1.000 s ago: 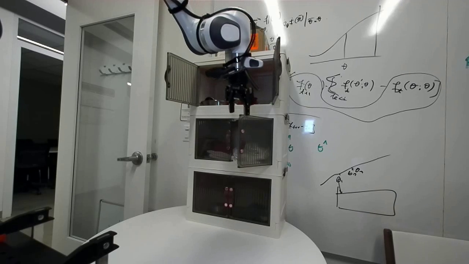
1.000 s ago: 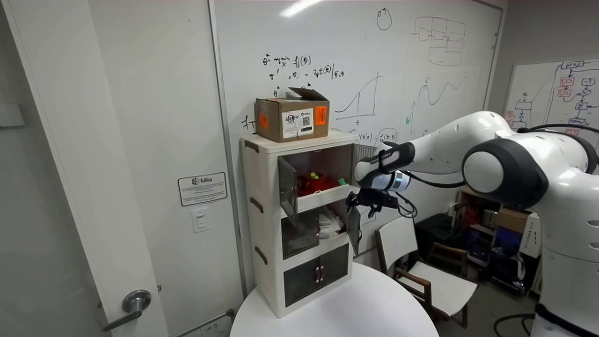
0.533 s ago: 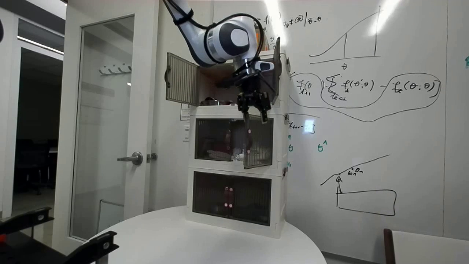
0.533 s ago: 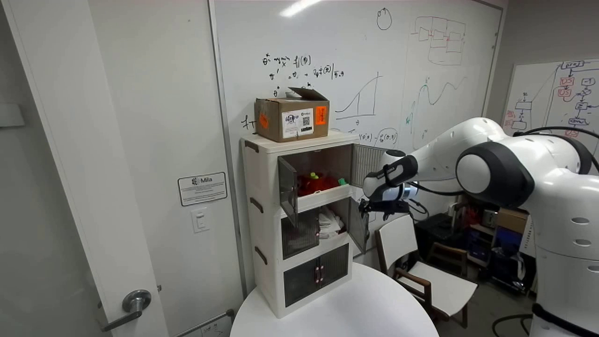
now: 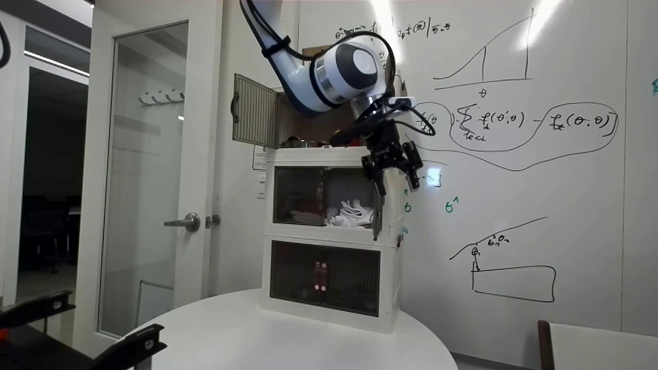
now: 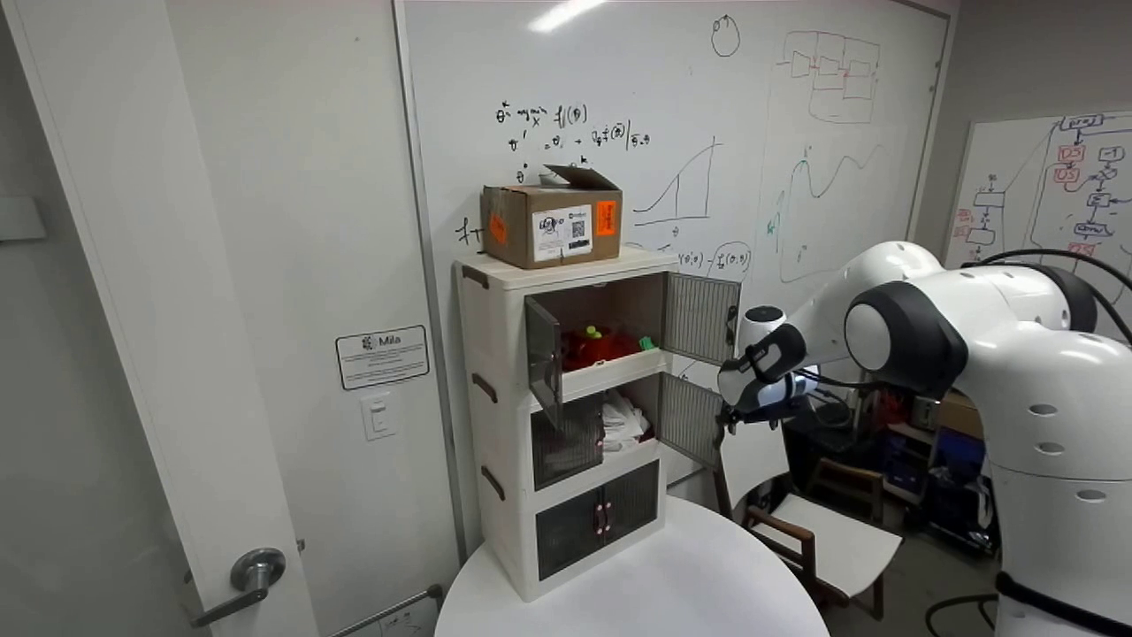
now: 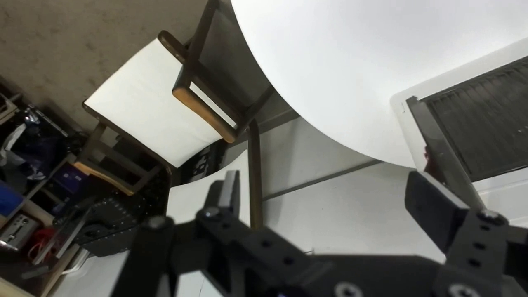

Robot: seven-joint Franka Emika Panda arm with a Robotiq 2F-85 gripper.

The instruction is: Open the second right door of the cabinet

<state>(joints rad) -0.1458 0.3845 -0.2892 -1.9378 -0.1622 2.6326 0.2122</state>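
The cabinet [image 5: 331, 236] is white with three tiers; it also shows in an exterior view [image 6: 495, 433]. The second right door [image 5: 378, 218] stands wide open, almost edge-on here, and its ribbed dark pane [image 6: 690, 420] shows in an exterior view. White bundled stuff [image 5: 352, 214] lies inside that tier. My gripper [image 5: 397, 190] is open and empty at the door's free edge; it also shows in the wrist view [image 7: 332, 200]. There the right finger overlaps the door's edge [image 7: 437, 140] near a dark red handle. I cannot tell whether it touches.
Both top-tier doors are open, the left one [image 5: 255, 111] and the right one [image 6: 703, 317]. The bottom-tier doors [image 6: 600, 519] are shut. A cardboard box [image 6: 553, 226] sits on top. The cabinet stands on a round white table [image 6: 637, 584]. Chairs [image 6: 822, 540] stand beside it.
The second right door has swung from partly open to wide open. My gripper has moved outward with it, to the right and down in both exterior views, staying open.
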